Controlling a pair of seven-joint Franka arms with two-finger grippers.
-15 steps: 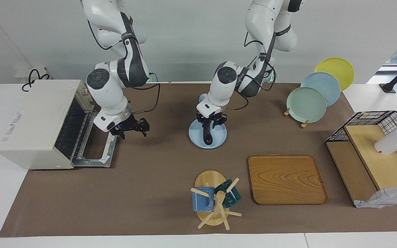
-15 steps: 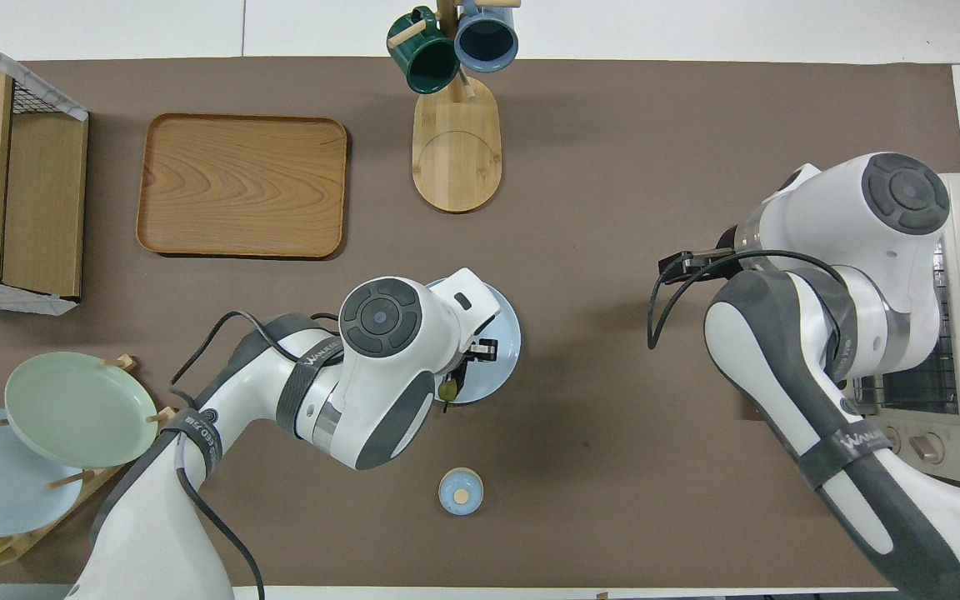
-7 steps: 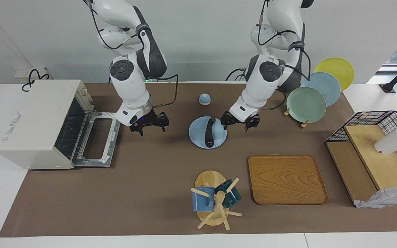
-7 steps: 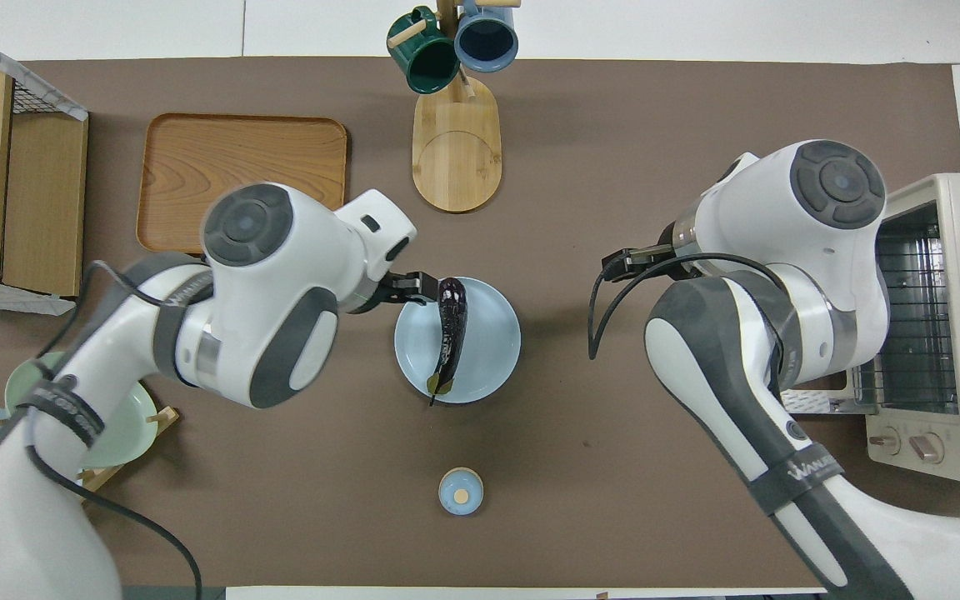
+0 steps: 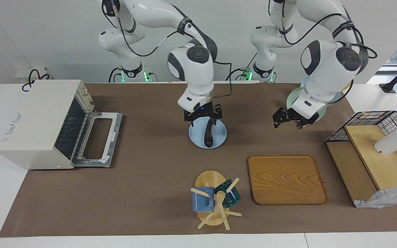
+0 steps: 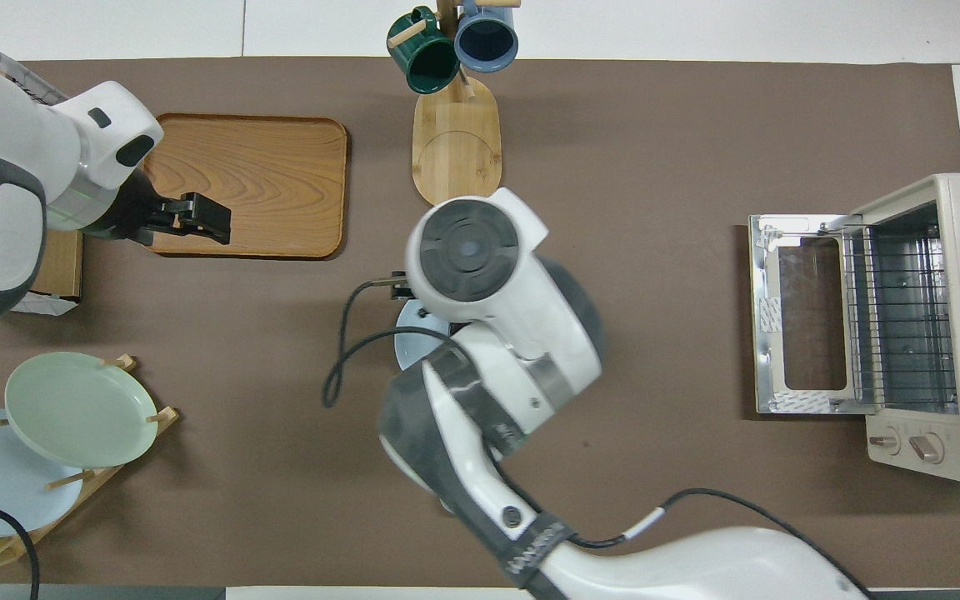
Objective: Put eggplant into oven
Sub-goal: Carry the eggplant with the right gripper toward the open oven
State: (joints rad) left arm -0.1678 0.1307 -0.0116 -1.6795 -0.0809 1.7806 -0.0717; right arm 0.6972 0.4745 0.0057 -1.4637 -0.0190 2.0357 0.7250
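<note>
The dark purple eggplant (image 5: 207, 135) lies on a light blue plate (image 5: 220, 137) in the middle of the table. My right gripper (image 5: 204, 120) is open and hangs well above the eggplant's end nearer the robots. In the overhead view the right arm covers the eggplant and only the plate's rim (image 6: 410, 350) shows. The cream-white oven (image 5: 34, 120) stands at the right arm's end with its door (image 5: 98, 139) dropped open; it also shows in the overhead view (image 6: 913, 325). My left gripper (image 5: 289, 124) is open and empty in the air, over the wooden tray's edge (image 6: 217, 221).
A wooden tray (image 5: 286, 179) and a mug rack (image 5: 214, 203) with two mugs lie farther from the robots than the plate. A rack of plates (image 6: 72, 408) and a wire basket with wooden shelves (image 5: 374, 155) stand at the left arm's end.
My right gripper swung from in front of the oven door to over the eggplant's plate. My left gripper drew away from the plate toward the left arm's end and rose.
</note>
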